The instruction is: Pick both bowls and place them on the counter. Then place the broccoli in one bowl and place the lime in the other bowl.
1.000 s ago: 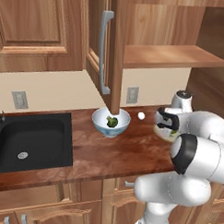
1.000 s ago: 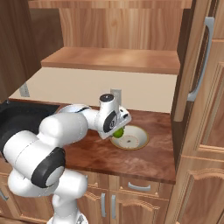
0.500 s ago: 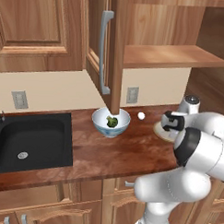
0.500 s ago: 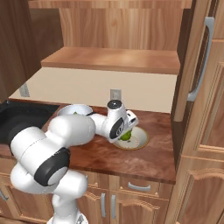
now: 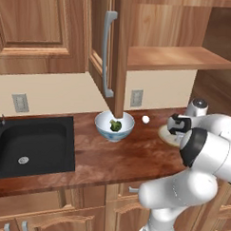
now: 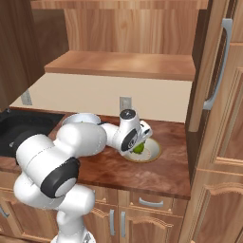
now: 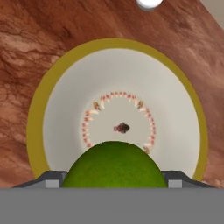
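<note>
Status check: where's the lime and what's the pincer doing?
Pincer over the shallow beige bowl, jaws either side of the lime. Broccoli sits in the white-and-blue bowl. Small white sphere on the counter nearby, not blocking.

No legible text, labels, brand names, numbers or signs appear in any view. The shallow beige bowl (image 7: 114, 109) carries a painted ring of small decorative marks around a small dark motif, centre of hand view.

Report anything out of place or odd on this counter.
Nothing is spilled or tipped. The only stray item is a small white ball loose on the counter between the blue-patterned bowl and the beige dish.
</note>
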Motion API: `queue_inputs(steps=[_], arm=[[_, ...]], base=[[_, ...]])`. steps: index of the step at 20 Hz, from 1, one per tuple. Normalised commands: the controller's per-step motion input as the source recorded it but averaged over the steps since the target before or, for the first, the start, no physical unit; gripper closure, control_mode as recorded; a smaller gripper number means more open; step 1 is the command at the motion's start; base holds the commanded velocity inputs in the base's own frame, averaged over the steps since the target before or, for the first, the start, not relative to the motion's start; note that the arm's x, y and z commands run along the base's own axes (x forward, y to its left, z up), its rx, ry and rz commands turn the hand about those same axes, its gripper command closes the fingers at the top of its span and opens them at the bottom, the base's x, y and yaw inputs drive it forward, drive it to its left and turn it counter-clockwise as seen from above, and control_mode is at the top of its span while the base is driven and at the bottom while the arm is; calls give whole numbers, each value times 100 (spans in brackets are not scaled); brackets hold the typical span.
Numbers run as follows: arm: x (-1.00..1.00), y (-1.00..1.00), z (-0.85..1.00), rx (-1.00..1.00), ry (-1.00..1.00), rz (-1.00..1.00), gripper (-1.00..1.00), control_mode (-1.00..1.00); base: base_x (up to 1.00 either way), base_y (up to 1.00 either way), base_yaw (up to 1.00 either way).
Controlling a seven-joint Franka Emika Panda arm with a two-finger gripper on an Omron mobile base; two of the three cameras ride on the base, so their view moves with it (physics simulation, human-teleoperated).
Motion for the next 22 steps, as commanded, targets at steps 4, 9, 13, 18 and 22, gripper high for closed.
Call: queue_inputs(steps=[4,9,13,18,22], arm=[[0,0,-11,4,0,0,100,-100],[0,0,-18,4,0,0,100,-100],[3,1,-23,3,0,0,100,-100],[2,0,-15,3,0,0,100,-100],[1,0,-12,2,0,0,100,-100]], base=[[0,0,0],[0,0,0],[0,0,0],[0,0,0],[0,0,0]])
